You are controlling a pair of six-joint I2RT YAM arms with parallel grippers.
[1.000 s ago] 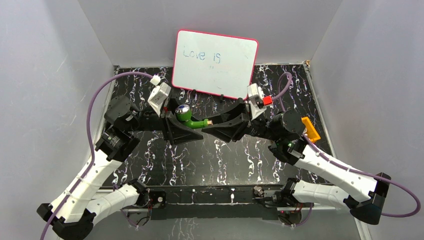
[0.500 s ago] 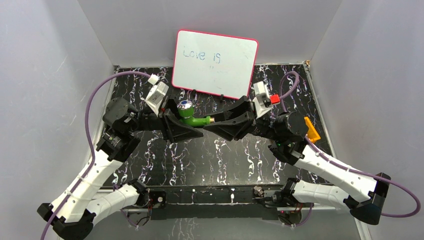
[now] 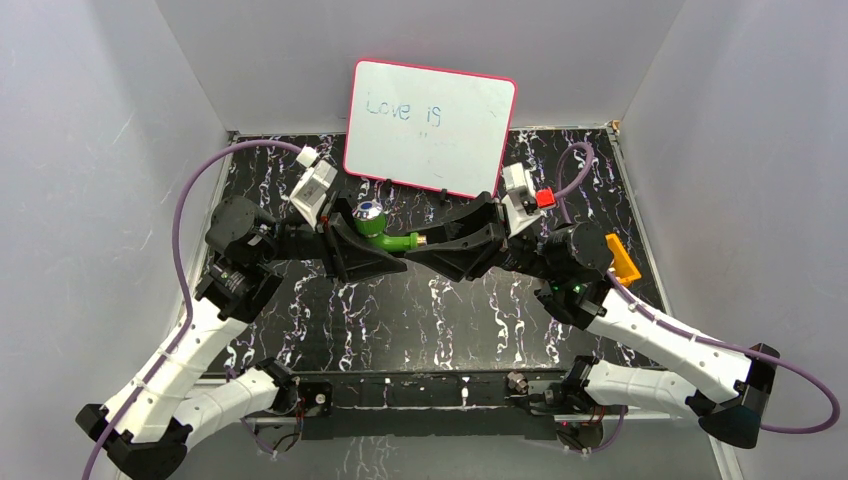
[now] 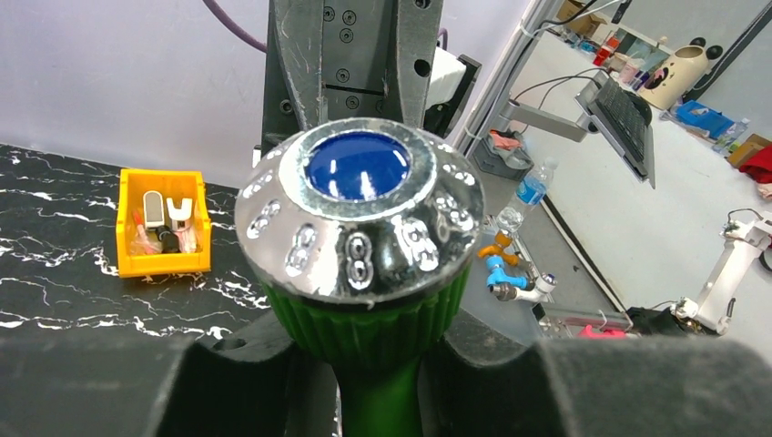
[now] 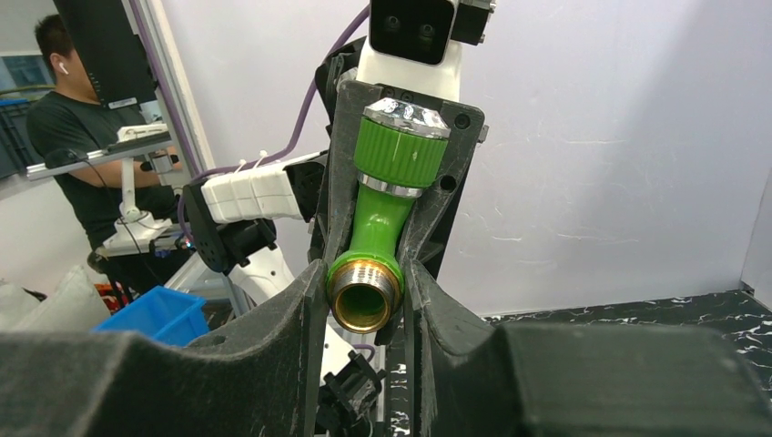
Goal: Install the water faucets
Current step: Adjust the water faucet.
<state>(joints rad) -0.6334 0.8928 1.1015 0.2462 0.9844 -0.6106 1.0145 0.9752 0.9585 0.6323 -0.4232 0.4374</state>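
The green water faucet (image 3: 385,237) hangs above the table's middle, held between both arms. Its blue-and-silver knob (image 4: 357,218) fills the left wrist view. My left gripper (image 3: 368,248) is shut on the green neck just under the knob, with its pads (image 4: 246,382) pressed against both sides. My right gripper (image 3: 422,246) is shut on the faucet's other end. In the right wrist view the fingers (image 5: 300,309) clamp the green collar around the silver-and-brass threaded fitting (image 5: 364,296), whose open bore faces the camera.
A white board (image 3: 430,125) with a red rim leans at the back of the black marbled table (image 3: 430,310). An orange bin (image 3: 622,258) holding small parts sits at the right edge, also visible as the orange bin (image 4: 164,221).
My left gripper has closed in on the faucet's neck. The knob has tipped slightly upward and both wrists have shifted a little. The right grip is unchanged.
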